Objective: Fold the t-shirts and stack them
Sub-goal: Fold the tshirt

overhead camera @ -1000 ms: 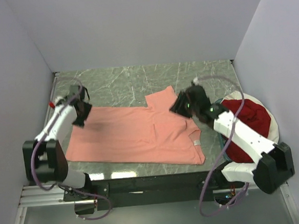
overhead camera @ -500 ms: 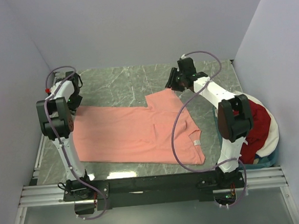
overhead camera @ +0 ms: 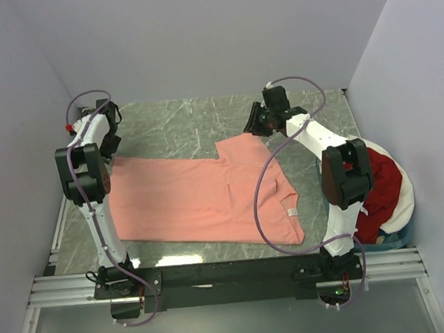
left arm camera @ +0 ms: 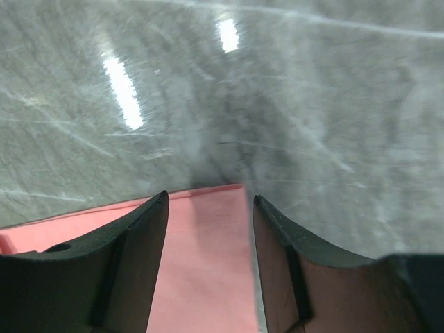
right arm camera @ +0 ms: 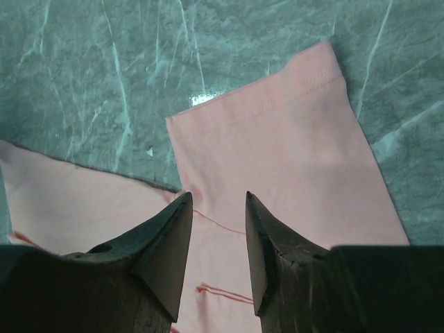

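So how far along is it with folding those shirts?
Barely started. Done: the salmon-pink t-shirt lies flat on the table, its near side folded in. In hand: the left end effector straddles its far left corner and the right end effector hangs over its far sleeve, both open, nothing gripped. Left: the remaining folds, plus the dark red t-shirt heaped in the basket, then stacking.

Matt cloth t-shirt [overhead camera: 201,198], glossy marbled table [overhead camera: 181,120]

Overhead, two close wrist views: same t-shirt [overhead camera: 186,199]
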Controlling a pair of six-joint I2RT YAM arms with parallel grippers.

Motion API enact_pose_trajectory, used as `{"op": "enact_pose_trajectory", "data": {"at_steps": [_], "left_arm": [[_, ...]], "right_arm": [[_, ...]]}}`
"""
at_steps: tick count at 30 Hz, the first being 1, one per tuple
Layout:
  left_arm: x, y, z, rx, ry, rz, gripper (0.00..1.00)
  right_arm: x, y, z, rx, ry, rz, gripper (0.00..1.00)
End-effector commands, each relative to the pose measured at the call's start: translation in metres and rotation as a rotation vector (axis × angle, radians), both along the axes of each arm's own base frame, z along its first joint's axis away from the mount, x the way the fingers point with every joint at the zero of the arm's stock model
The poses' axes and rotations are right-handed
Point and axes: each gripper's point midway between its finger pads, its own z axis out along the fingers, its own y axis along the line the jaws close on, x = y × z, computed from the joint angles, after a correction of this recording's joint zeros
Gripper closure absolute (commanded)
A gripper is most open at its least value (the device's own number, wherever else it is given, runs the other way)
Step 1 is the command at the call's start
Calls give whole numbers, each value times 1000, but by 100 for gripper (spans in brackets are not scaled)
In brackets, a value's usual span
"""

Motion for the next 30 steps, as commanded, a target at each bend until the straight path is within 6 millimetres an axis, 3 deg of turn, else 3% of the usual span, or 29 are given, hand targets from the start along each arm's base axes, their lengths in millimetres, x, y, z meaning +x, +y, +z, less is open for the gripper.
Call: {"op": "enact_pose_trajectory", "data": {"at_steps": [1,9,20,23,30], "left_arm": [[12,3,16,39,-21,14,43],[25,-12,7,51,-13,19,45],[26,-14,-15,46,31,40,48],[26,-16,-18,34,28,36,53],[21,-18,-20,18,40,27,77]], "right_arm": [[14,4,23,19,-65,15,57],[13,5,20,23,-53,17,57],[12,4,10,17,-32,24,58],[12,4,4,9,-22,21,58],[15,-6,-10,-8,6,-3,59]]}}
